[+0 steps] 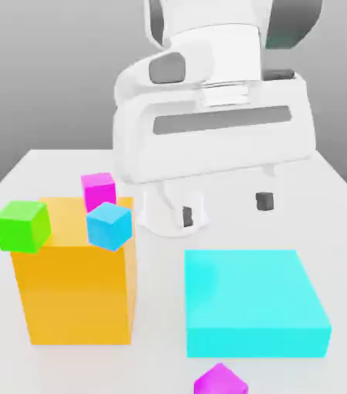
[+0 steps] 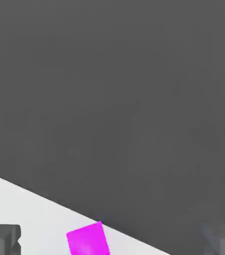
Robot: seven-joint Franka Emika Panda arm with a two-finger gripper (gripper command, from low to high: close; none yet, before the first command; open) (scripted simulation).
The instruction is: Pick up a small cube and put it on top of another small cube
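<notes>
"Blocks, orange [image 1: 76, 296] and cyan [image 1: 253, 292], and green [image 1: 23, 226] and blue [image 1: 109, 226] cubes fill out the exterior view. What's in the hand view?"

"Dark grey, pale ground and a bright pink cube [image 2: 89, 240] (can't tell which one)."

"Where's the purple-pink cube [image 1: 221, 381]?"

"Bottom middle, exterior view, cut by the edge. Plain, small, corner pointing up. Cubes have no long way!"

"The gripper [image 1: 225, 209]?"

"Middle, open, holding nothing."

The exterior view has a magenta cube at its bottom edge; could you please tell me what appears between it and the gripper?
In the exterior view, the flat cyan block appears between the gripper and that magenta cube.
</notes>
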